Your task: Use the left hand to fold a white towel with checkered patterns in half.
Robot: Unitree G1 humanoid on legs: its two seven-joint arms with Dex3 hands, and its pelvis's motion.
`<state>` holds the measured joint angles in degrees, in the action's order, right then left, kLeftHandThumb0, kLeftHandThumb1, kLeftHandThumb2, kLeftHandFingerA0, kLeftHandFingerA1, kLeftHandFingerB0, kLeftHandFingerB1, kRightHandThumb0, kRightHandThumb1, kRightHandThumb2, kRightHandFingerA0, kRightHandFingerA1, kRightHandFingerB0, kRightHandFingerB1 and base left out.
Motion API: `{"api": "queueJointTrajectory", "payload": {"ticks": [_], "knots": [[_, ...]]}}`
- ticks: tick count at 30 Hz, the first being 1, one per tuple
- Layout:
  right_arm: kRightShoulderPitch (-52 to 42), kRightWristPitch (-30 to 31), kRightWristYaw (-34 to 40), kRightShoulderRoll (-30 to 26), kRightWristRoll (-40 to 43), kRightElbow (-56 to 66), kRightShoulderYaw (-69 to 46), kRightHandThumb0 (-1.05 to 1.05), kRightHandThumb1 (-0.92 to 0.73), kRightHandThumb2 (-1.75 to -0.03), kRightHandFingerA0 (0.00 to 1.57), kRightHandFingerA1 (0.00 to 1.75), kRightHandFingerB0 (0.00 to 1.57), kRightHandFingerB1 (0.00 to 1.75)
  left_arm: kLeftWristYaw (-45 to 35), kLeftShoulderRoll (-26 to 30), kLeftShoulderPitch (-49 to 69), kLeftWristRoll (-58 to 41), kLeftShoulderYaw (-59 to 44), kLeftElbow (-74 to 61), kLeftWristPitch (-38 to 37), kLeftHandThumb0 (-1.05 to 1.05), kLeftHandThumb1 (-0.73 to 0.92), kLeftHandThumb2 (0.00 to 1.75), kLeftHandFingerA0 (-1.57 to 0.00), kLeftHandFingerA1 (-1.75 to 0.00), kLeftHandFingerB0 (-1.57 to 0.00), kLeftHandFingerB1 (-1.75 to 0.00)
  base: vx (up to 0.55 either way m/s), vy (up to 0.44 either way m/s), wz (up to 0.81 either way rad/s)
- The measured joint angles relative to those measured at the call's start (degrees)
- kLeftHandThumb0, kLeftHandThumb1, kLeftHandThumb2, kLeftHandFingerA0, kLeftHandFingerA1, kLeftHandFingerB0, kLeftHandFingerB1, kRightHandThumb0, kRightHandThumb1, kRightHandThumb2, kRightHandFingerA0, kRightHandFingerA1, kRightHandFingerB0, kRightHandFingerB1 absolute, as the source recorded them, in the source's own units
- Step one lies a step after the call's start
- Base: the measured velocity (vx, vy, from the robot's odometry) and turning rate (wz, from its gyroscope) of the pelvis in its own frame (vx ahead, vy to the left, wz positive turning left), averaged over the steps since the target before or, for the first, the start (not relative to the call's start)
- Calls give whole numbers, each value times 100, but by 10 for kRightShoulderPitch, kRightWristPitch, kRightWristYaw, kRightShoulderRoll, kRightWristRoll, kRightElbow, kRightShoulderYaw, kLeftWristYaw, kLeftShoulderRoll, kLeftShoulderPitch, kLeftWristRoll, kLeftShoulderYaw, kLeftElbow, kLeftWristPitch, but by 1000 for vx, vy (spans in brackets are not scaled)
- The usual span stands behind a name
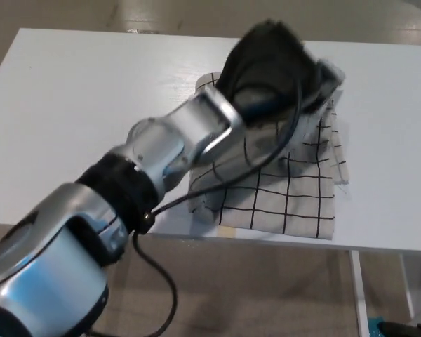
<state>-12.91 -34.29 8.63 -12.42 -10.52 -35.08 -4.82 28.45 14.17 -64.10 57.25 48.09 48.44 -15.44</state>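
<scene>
One left hand (270,67) over towel (281,189)

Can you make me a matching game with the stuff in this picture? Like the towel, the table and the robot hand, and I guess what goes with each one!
Things:
1. towel
2. table
3. left robot hand
4. cable

Descriptions:
A. plain white, with nothing printed on it
B. black and blurry, over the far part of the towel
C. white with black grid lines
D. thin and black, hanging below the arm

Pairs: 1-C, 2-A, 3-B, 4-D
</scene>
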Motion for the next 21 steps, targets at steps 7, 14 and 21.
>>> {"api": "queueJointTrajectory", "payload": {"ticks": [7, 14, 21], "knots": [[-1, -3, -4, -1, 1, -2, 0, -31, -59, -57, 71, 49, 76, 51, -48, 1, 31, 22, 39, 20, -2, -80, 48, 85, 0, -1, -3, -15, 0, 0, 0], [2, -3, -3, -1, 0, -2, 0, -33, -59, -57, 71, 49, 77, 51, -120, -4, 32, 8, 24, 9, 2, -99, 51, 67, 0, 0, 0, -16, 0, 0, 0], [2, -3, -1, -1, -2, -2, 0, -33, -58, -57, 72, 49, 77, 50, -185, -10, 32, -12, -9, -22, 8, -101, 53, 68, 0, 0, 0, -15, 0, 0, 0]]}}
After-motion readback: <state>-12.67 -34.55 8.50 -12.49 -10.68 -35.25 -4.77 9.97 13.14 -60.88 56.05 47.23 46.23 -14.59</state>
